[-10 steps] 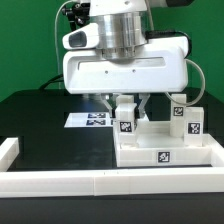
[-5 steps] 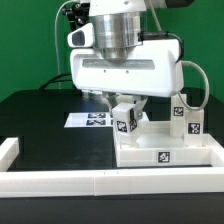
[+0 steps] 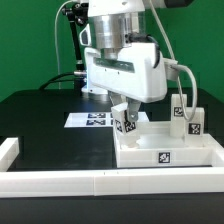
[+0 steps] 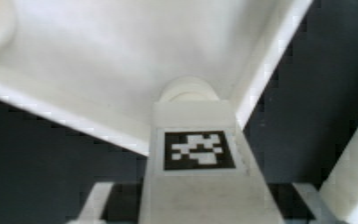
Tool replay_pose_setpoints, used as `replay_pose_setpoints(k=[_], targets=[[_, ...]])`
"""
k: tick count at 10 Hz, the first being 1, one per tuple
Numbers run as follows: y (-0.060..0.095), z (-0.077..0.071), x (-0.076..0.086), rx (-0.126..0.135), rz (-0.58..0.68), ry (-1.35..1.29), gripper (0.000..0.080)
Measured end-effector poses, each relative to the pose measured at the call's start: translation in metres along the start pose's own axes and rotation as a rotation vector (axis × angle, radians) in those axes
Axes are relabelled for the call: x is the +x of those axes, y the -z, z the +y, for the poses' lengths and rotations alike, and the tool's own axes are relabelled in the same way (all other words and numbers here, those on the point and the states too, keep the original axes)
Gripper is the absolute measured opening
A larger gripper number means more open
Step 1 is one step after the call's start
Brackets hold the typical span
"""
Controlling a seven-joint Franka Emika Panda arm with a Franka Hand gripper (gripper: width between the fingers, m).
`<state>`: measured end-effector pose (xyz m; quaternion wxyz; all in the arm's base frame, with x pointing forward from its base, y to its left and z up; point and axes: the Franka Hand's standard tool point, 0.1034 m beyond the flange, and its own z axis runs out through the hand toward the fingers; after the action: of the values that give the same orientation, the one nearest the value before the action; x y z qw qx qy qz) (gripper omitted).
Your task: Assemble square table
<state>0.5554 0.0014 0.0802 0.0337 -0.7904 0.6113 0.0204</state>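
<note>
Square white plastic tray-like tabletop (image 3: 165,150) lies on the black table (image 3: 40,120). Two-finger gripper (image 3: 126,112) clasps a small white tagged block leg (image 3: 127,120) above the tabletop's corner.

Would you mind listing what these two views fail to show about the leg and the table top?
- Exterior view: the gripper hides part of the held leg.
- Exterior view: the leg's lower end sits behind the table top's rim; contact unclear.
- Wrist view: the leg is blurred and hides what lies beneath it.

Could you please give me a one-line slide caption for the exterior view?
The gripper holds a tagged leg over the tabletop's corner, another leg standing behind.
</note>
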Motion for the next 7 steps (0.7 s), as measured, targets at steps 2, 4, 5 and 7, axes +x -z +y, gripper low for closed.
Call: replay_pose_setpoints(k=[2, 4, 5, 7], targets=[[-0.0003, -0.0001, -0.0012, 0.000, -0.002, -0.212, 0.0291], [-0.0006, -0.0005, -0.0021, 0.002, -0.007, -0.384, 0.0291], [-0.0006, -0.0006, -0.0021, 0.002, -0.009, -0.427, 0.0291], [-0.0013, -0.0005, -0.0029, 0.002, -0.011, -0.481, 0.0291]])
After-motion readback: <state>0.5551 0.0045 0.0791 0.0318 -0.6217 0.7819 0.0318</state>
